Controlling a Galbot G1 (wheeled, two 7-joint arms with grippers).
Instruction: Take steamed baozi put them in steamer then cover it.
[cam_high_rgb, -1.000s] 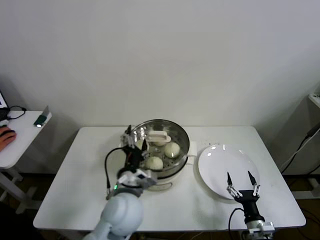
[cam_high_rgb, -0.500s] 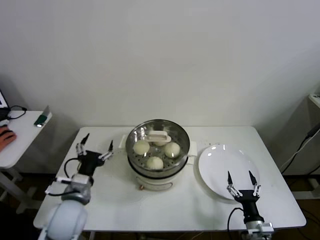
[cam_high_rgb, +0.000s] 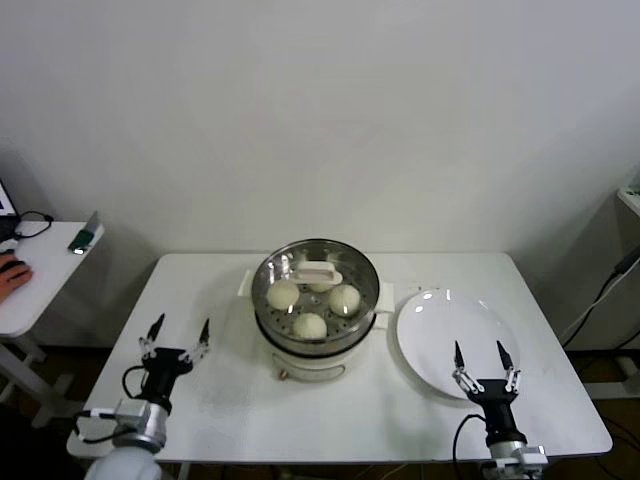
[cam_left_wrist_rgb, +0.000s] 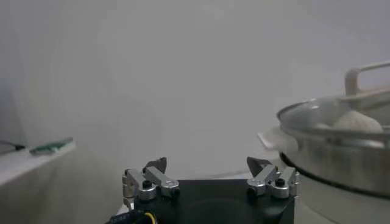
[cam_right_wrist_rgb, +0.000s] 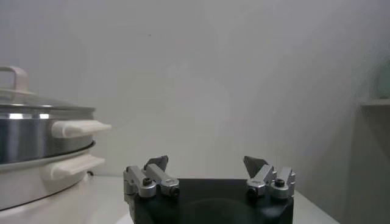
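Note:
The steamer (cam_high_rgb: 312, 345) stands mid-table on its white base. The glass cover (cam_high_rgb: 316, 274) with its white handle sits on it. Through the glass I see three baozi (cam_high_rgb: 310, 325); a fourth is partly hidden under the handle. My left gripper (cam_high_rgb: 175, 334) is open and empty at the front left of the table, well left of the steamer. My right gripper (cam_high_rgb: 479, 356) is open and empty at the front right, over the near rim of the plate. The left wrist view shows the covered steamer (cam_left_wrist_rgb: 341, 149) off to one side of my open left gripper (cam_left_wrist_rgb: 210, 166). The right wrist view shows the steamer (cam_right_wrist_rgb: 36, 140) beside my right gripper (cam_right_wrist_rgb: 208, 162).
A flat white plate (cam_high_rgb: 450, 335) lies right of the steamer with nothing on it. A side table (cam_high_rgb: 40, 270) with a small device and a person's hand stands far left. A white wall runs behind the table.
My left gripper has drawn back from the steamer's left side to the front left of the table, open and empty. The cover stays on the steamer. The right arm has not moved.

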